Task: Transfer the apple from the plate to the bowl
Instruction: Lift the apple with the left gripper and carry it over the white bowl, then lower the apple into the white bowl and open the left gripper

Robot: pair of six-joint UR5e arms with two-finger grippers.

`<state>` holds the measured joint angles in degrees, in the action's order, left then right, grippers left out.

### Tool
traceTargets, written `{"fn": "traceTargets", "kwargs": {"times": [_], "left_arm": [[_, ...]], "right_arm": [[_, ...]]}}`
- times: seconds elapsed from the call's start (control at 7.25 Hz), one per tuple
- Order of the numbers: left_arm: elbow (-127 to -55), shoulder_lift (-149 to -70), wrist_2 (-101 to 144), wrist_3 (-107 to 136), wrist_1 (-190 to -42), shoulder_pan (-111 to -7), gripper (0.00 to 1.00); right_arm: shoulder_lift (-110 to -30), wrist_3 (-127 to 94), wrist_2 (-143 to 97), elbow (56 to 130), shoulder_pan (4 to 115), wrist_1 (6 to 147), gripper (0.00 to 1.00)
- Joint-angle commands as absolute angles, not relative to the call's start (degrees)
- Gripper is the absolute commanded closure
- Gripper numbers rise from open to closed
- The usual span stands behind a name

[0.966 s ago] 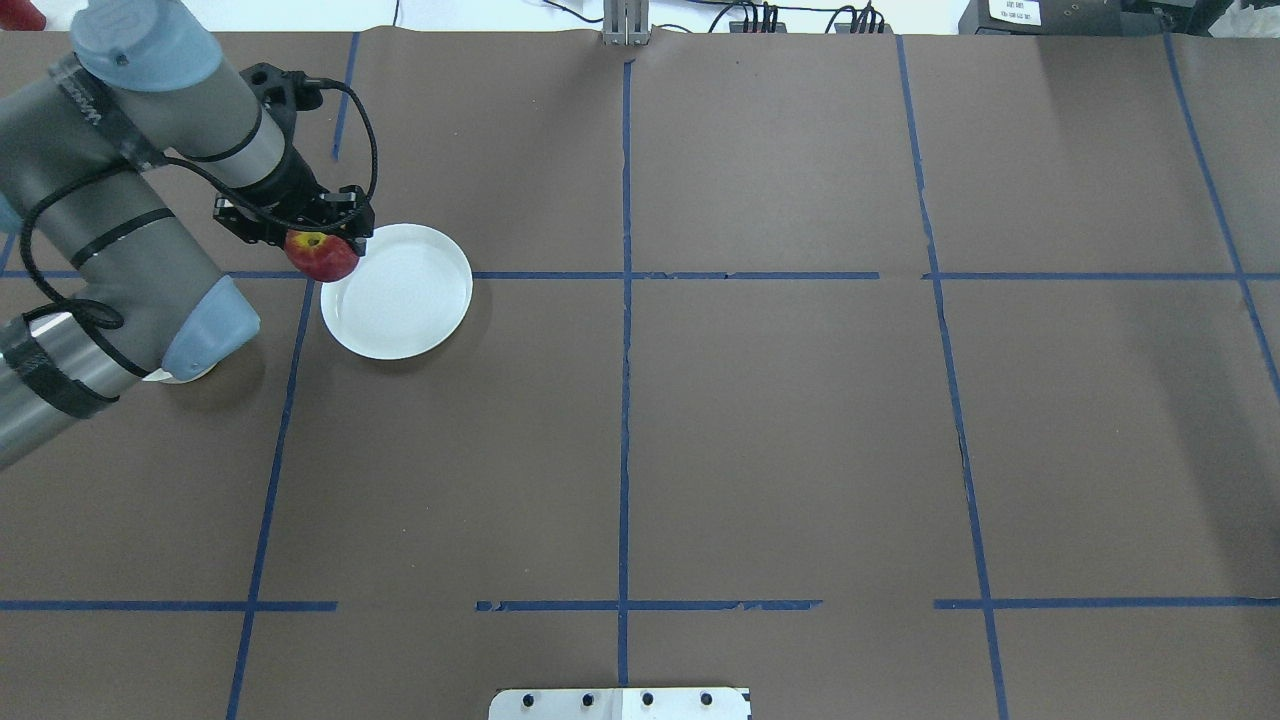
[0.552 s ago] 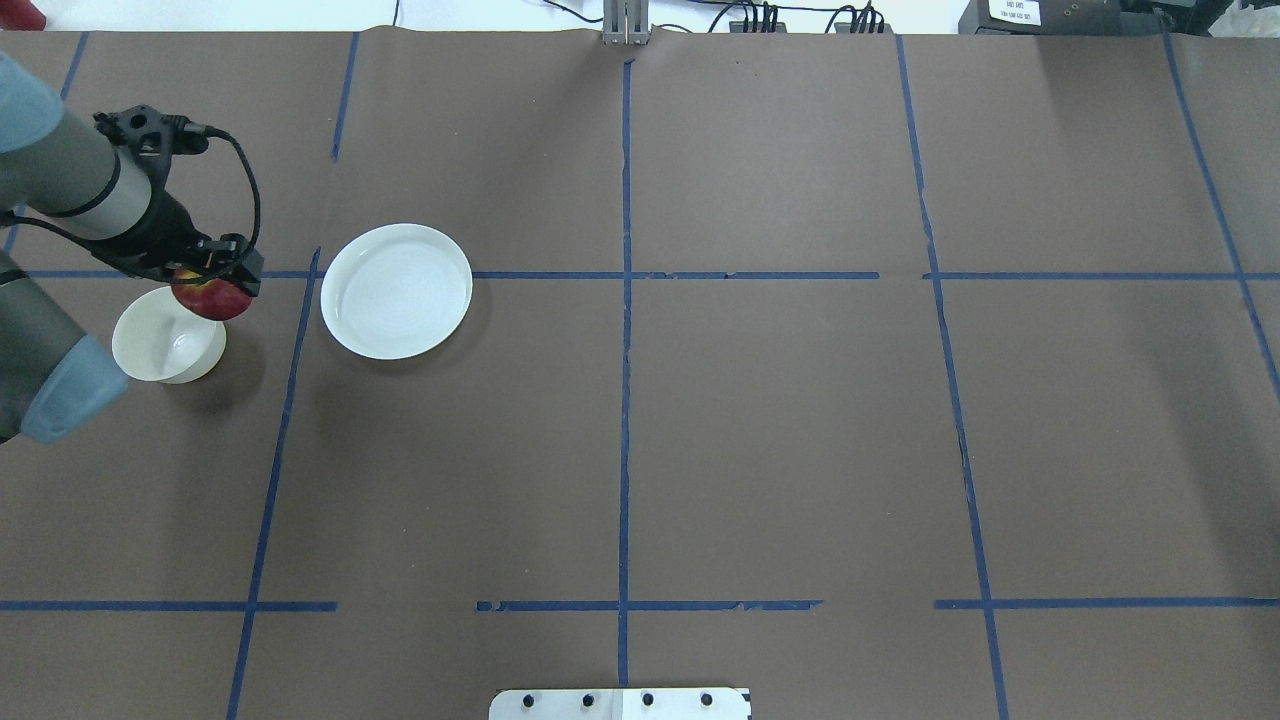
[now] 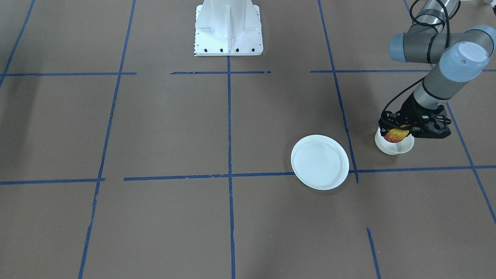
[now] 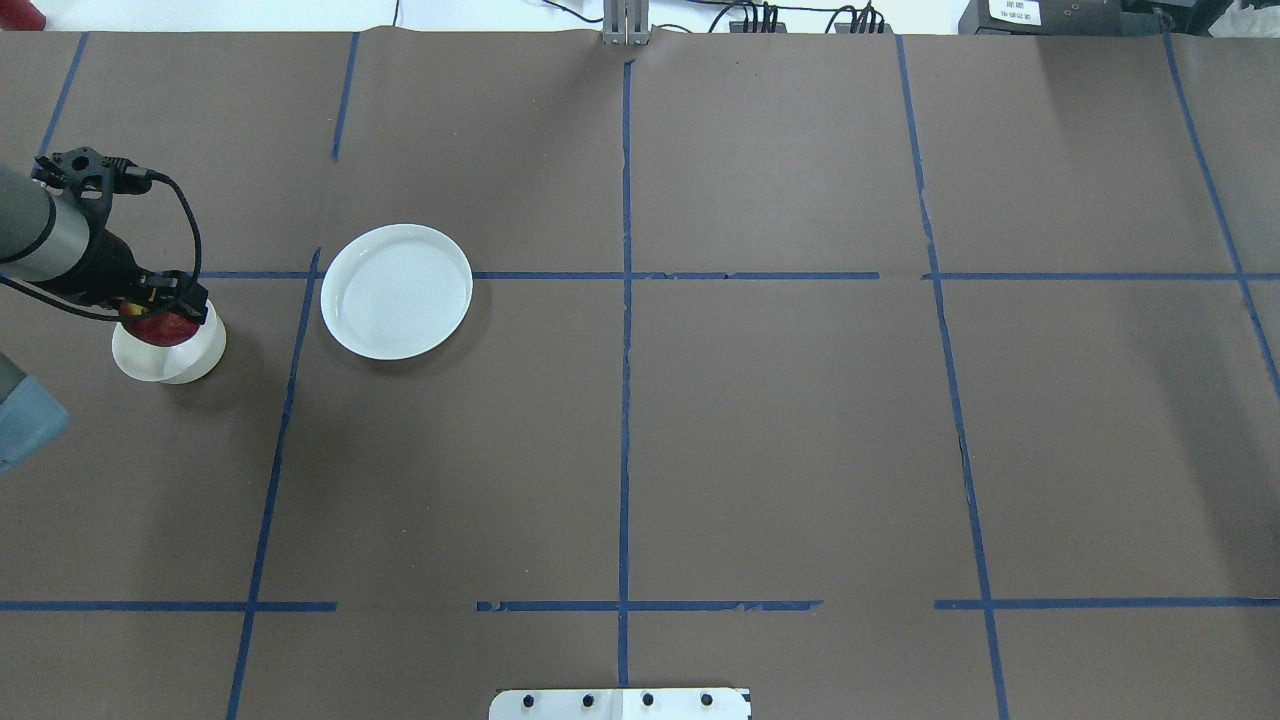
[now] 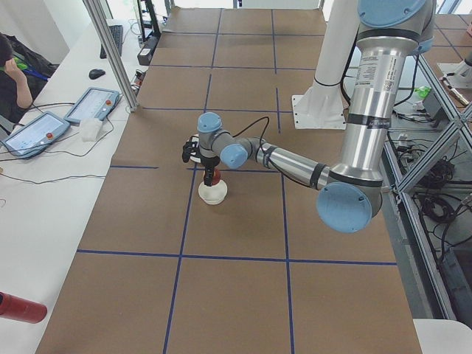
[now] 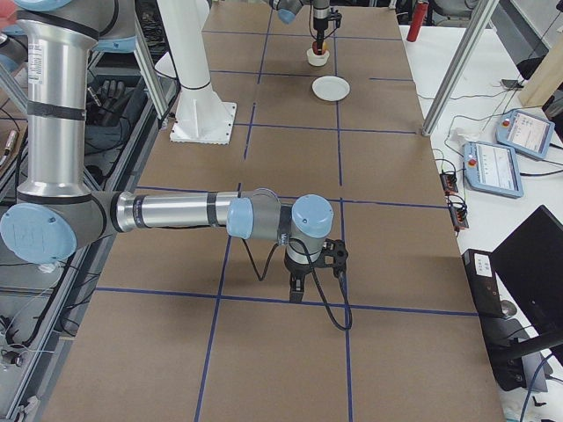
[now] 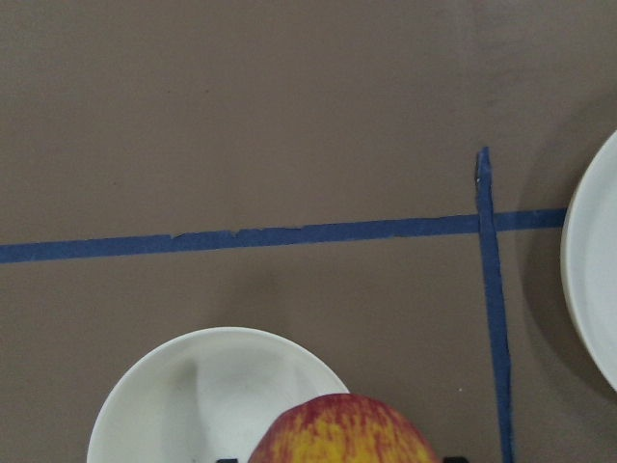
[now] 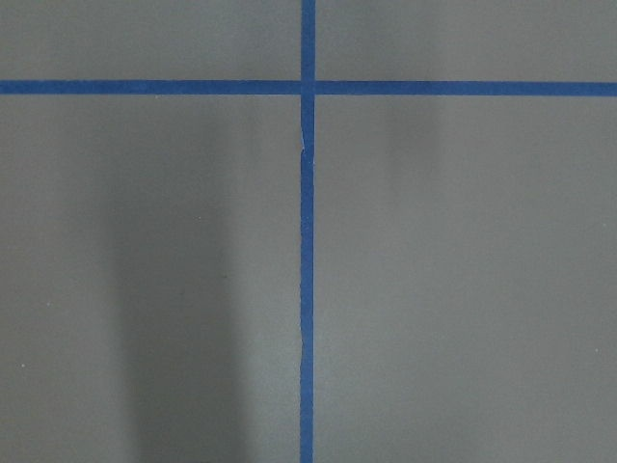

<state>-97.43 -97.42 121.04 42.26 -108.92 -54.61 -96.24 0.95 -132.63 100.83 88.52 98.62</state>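
My left gripper [image 4: 160, 318] is shut on the red and yellow apple [image 4: 158, 328] and holds it just over the small deep off-white bowl [image 4: 190, 355] at the table's left end. The front-facing view shows the apple [image 3: 396, 135] at the rim of the bowl [image 3: 393, 148]. In the left wrist view the apple [image 7: 342, 432] sits over the bowl [image 7: 183, 395]. The flat white plate [image 4: 397, 291] lies empty to the right of the bowl. My right gripper [image 6: 299, 290] shows only in the exterior right view, far from these things, and I cannot tell whether it is open or shut.
Brown paper with blue tape lines [image 4: 625, 400] covers the table. The robot's white base [image 3: 228, 27] stands at the middle of the near edge. A metal post [image 5: 110, 51] and operator tablets [image 5: 44, 125] are on the far side.
My left gripper has carried the apple leftward from the plate's edge to a spot over the bowl and lowered it. The plate and bowl have not moved.
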Motion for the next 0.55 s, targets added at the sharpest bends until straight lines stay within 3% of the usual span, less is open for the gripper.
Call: {"fn": "traceTargets", "kwargs": {"times": [0.0, 0.14, 0.28, 0.41], "left_arm": [[-95.5, -96.9, 120.3, 41.3, -110.3, -54.7, 1.0], [-94.9, -95.8, 120.4, 41.3, -112.1, -54.7, 1.0], [-94.3, -95.9, 120.4, 40.5, -113.0, -54.8, 0.33], [-94.1, -95.8, 120.4, 39.5, -113.1, -55.3, 0.0]], "right_arm": [[-96.2, 0.9, -132.6, 100.8, 88.6, 98.6, 0.0], [-96.2, 1.0, -132.6, 100.8, 88.5, 98.6, 0.0], [-96.2, 1.0, -132.6, 100.8, 88.5, 98.6, 0.0], [-96.2, 1.0, -132.6, 100.8, 88.6, 98.6, 0.0]]}}
